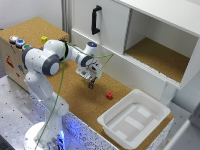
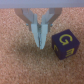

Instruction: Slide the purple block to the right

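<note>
We are seeing the hand point(image 2: 40, 44) clenched on nothing, its fingertips hanging above the bench point(image 2: 20, 60), just beside the purple block point(image 2: 63, 45).

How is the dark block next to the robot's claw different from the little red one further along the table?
The purple block is dark purple with a yellow letter G on its face; the red cube is bright red, no marking discernible. The purple block sits right beside the gripper, whose fingers are pressed together; the red cube lies apart, nearer the white bin. Both rest on the cork tabletop.
</note>
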`<state>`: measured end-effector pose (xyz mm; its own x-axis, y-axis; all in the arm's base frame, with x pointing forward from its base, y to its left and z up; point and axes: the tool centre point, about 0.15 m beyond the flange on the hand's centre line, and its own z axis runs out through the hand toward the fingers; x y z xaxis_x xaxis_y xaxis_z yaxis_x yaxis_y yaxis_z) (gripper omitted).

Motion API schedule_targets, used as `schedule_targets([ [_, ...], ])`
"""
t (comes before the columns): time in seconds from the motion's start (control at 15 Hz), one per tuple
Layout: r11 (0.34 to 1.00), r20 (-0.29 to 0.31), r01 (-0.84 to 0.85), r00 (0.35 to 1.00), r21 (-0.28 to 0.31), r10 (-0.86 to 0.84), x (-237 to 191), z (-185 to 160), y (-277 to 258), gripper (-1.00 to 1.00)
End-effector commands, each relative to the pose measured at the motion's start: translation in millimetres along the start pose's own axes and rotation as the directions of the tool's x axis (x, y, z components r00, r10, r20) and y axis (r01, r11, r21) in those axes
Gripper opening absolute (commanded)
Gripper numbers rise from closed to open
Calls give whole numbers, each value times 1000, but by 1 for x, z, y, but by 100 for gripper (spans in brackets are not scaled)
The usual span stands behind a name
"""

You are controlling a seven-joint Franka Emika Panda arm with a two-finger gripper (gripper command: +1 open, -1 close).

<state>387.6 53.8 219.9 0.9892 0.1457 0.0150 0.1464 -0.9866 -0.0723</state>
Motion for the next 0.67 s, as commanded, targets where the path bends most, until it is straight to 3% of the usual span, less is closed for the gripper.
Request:
schedule_targets([
  [0.0,1000,-50,28,998,11,-27,-13,12,30,-100],
  [0.6,999,-78,-37,996,-32,34,15,10,75,-100],
])
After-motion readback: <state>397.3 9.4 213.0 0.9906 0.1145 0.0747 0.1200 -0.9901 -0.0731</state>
